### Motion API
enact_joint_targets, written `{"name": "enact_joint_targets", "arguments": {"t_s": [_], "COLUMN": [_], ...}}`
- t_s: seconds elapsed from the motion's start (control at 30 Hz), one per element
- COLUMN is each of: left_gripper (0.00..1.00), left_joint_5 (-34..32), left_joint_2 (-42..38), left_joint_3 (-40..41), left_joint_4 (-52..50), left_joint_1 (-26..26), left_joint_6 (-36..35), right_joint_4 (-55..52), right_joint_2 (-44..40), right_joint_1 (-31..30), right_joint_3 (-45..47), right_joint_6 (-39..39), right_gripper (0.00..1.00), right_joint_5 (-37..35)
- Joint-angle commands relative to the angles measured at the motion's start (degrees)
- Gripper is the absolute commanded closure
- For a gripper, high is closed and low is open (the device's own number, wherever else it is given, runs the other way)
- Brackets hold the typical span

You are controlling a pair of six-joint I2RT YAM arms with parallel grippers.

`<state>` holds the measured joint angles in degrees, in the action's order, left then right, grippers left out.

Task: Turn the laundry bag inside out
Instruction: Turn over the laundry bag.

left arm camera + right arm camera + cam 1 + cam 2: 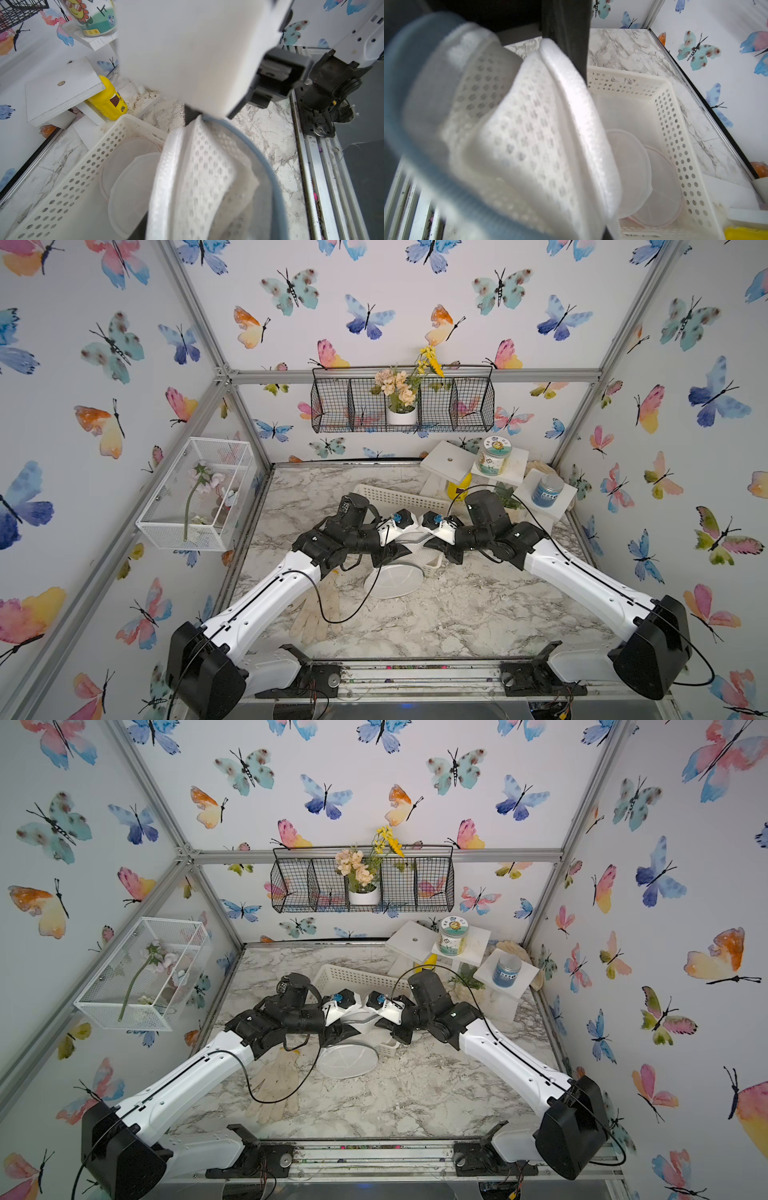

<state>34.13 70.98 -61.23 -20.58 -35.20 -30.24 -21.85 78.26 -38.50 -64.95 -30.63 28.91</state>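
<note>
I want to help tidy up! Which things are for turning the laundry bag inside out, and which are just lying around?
For the job:
laundry bag
left tool
right tool, shut on the bag

Just lying about:
glove
white basket
yellow bottle
green jar
blue jar
flower pot
wire box

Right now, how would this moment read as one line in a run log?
laundry bag: lifted above basket | right end effector: shut on laundry bag | left end effector: at bag, grip unclear
</note>
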Motion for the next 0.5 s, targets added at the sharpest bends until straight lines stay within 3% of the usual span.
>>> {"name": "enact_joint_targets", "arguments": {"t_s": [0.0,0.23,0.47], "left_gripper": [0.48,0.28,0.20], "left_joint_5": [3.8,4.7,6.2], "left_joint_2": [-0.9,-1.7,-1.4], "left_joint_3": [0.2,0.7,0.7], "left_joint_4": [-2.1,-1.7,-1.5], "left_joint_1": [0.0,0.4,0.5], "left_joint_6": [0.8,1.6,2.4], "right_joint_4": [0.1,-2.0,-2.5], "right_joint_2": [0.7,2.1,2.8], "right_joint_1": [-0.1,0.0,0.1], "right_joint_3": [-2.2,-3.9,-4.7], "right_joint_6": [2.2,2.2,2.9], "right_gripper": [0.97,0.97,0.97], "right_joint_5": [-1.4,-2.9,-3.8]}}
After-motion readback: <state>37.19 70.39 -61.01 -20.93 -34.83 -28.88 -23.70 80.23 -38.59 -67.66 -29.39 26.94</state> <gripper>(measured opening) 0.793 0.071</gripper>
